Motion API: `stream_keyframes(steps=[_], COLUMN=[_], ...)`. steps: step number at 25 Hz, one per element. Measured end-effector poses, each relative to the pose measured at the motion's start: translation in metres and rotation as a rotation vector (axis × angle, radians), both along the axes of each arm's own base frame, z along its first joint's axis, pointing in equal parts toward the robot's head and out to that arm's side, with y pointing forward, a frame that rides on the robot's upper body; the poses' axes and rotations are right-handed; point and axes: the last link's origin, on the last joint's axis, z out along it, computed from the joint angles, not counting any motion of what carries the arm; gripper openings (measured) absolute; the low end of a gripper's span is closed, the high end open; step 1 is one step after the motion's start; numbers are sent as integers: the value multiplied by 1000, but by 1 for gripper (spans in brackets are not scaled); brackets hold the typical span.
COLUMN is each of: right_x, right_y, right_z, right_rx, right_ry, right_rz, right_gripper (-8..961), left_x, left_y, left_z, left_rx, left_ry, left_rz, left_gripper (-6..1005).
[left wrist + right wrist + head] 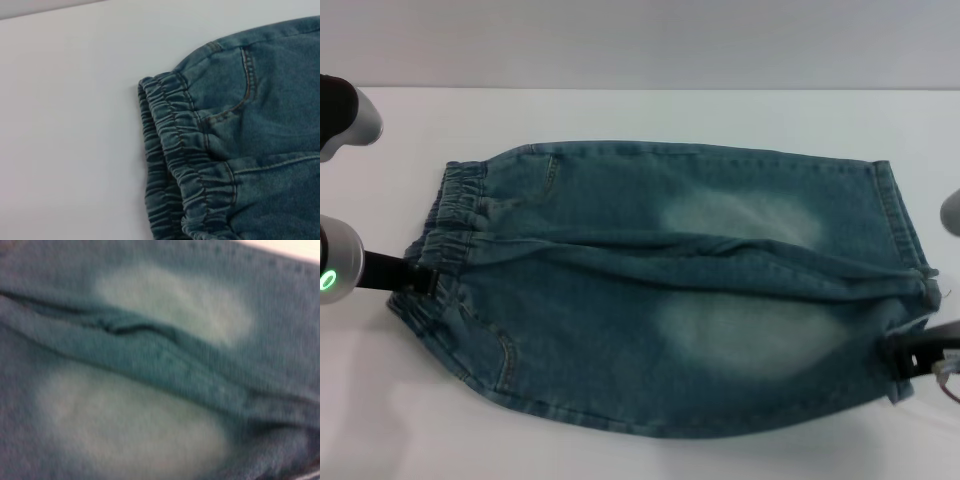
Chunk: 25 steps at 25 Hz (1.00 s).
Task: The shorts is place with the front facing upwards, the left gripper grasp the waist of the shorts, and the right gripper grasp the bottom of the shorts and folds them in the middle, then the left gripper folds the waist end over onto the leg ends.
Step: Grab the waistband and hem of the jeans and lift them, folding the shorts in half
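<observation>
White table [70,125], puckered waist [175,150] close-up

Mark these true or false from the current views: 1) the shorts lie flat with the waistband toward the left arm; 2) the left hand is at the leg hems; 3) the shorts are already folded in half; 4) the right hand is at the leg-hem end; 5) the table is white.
1) True: the shorts lie spread out, elastic waistband on the left-arm side.
2) False: the left hand is at the waistband edge.
3) False: both pale thigh patches show, so the shorts are unfolded.
4) True: the right hand sits at the leg hems.
5) True: the table is white.
</observation>
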Motion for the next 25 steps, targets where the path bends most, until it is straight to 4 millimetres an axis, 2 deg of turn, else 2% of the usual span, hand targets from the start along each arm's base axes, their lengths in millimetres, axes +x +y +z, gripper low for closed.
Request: stream_keyframes(steps=[10,19,25], right_x=[-17,-8,6], right_y=[18,34,43], right_z=[11,19,4], right_rx=[115,342,408], right_ry=[37,63,92], right_rz=[132,274,320], right_gripper=[-1,-2,-2], left_x=[1,2,4], left_y=[2,11,20], left_z=[6,19,22], left_rx=[74,201,262], left_ry=[-33,-80,-108], left_rz=[-42,-109,-163], left_gripper=[37,37,37])
